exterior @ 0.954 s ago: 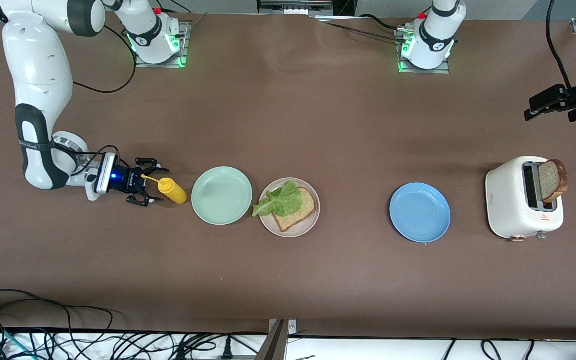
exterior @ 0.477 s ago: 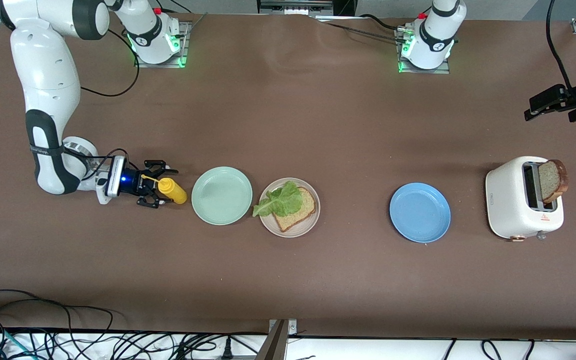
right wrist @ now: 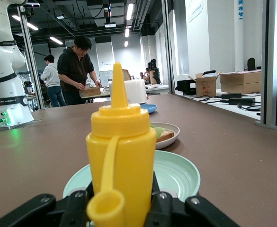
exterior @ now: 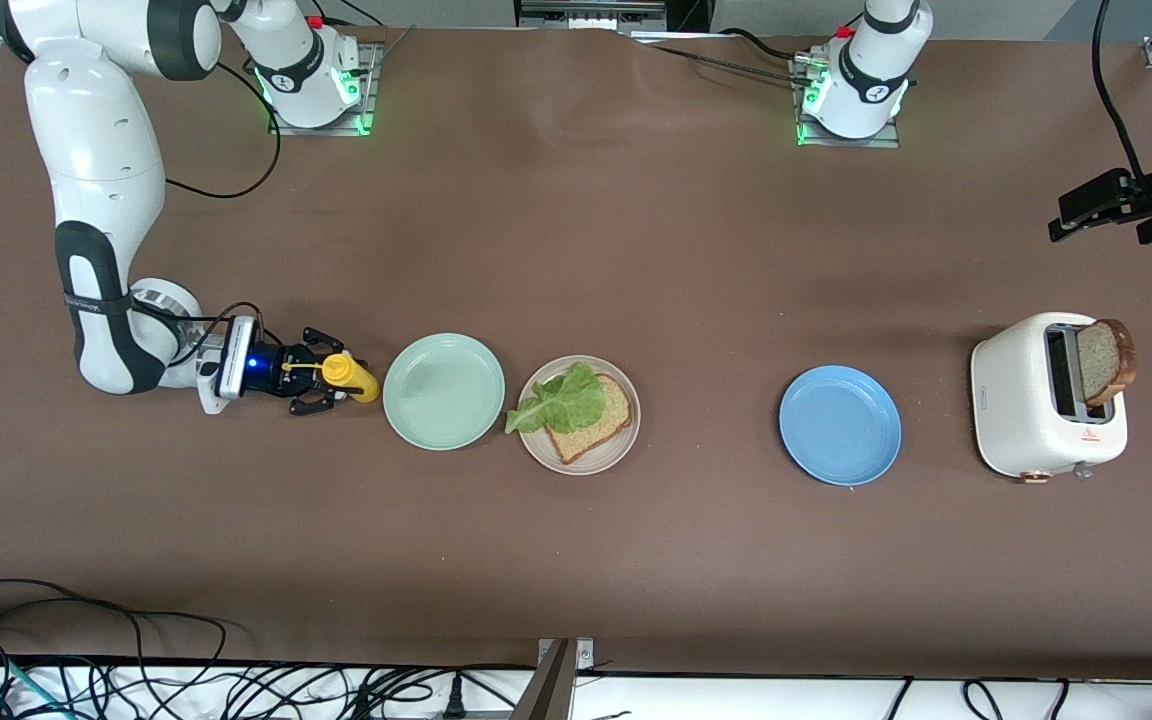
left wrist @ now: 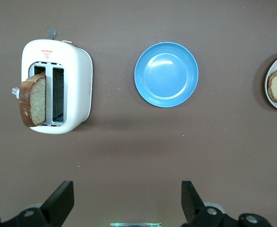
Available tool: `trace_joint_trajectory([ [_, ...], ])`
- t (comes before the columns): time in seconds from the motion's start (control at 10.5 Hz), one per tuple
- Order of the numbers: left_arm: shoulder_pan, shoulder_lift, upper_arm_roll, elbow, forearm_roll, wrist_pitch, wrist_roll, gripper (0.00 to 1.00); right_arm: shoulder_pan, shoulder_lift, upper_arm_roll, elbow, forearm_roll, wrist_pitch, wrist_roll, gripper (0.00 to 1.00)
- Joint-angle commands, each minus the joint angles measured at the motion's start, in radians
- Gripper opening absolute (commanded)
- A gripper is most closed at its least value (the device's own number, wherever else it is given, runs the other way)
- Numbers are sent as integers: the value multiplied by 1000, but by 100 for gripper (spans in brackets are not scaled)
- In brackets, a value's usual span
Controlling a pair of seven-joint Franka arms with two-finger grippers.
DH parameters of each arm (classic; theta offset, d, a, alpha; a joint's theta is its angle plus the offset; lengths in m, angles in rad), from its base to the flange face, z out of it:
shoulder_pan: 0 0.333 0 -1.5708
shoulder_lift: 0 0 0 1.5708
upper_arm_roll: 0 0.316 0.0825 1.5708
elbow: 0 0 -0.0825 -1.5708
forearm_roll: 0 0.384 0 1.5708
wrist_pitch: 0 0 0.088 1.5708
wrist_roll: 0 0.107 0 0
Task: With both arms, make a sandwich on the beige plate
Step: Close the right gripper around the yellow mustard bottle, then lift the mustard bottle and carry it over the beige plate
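**Right gripper closes around the mustard bottle**

Right gripper (exterior: 324, 377) sits low on the counter (exterior: 576, 250) at the right arm's end, its fingers (right wrist: 76, 208) drawn in against both sides of the upright yellow mustard bottle (exterior: 348, 374), just beside the mint-green plate (exterior: 443, 391). In the right wrist view the bottle (right wrist: 121, 165) fills the space between the jaws, held low on its body, its tethered cap hanging toward the camera.

Left gripper (exterior: 1111, 205) waits with its jaws spread wide and nothing in them, up over the counter at the left arm's end, close to the white toaster (exterior: 1021, 395).

On the beige plate (exterior: 626, 440), between the mint-green plate and the blue plate (exterior: 840, 425), the sandwich is half built: one bread slice (exterior: 596, 425) with a lettuce leaf (exterior: 561, 402) draped across it and over the rim. A second slice (exterior: 1104, 360) stands out of the toaster slot.

The bottle looks like soft, light plastic: I would judge a firm squeeze could dent it or push sauce out, so a hold on the lower body with modest force suits it. The standing slice is probably light and crumbly, best pinched across its flat faces near the crust.
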Motion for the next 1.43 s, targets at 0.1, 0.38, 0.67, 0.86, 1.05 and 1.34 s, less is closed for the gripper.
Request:
trace_joint_trajectory([
  [0.1, 10, 4, -2, 16, -4, -8, -3, 100, -12, 12, 3, 122, -79, -7, 197, 0],
  [0.38, 10, 4, -2, 16, -4, -9, -3, 100, -8, 7, -8, 274, -264, 36, 446, 0],
  [0.67, 10, 4, -2, 16, -4, -8, -3, 100, 53, -5, -23, 377, -375, 105, 628, 0],
  [0.86, 10, 4, -2, 16, -4, -8, -3, 100, 110, -13, -31, 470, -511, 186, 795, 0],
  [1.05, 12, 4, -2, 16, -6, -8, -3, 100, 188, -13, -31, 585, -691, 256, 1023, 0],
  [1.34, 10, 4, -2, 16, -6, -8, -3, 100, 305, -11, -33, 630, -882, 344, 1211, 0],
])
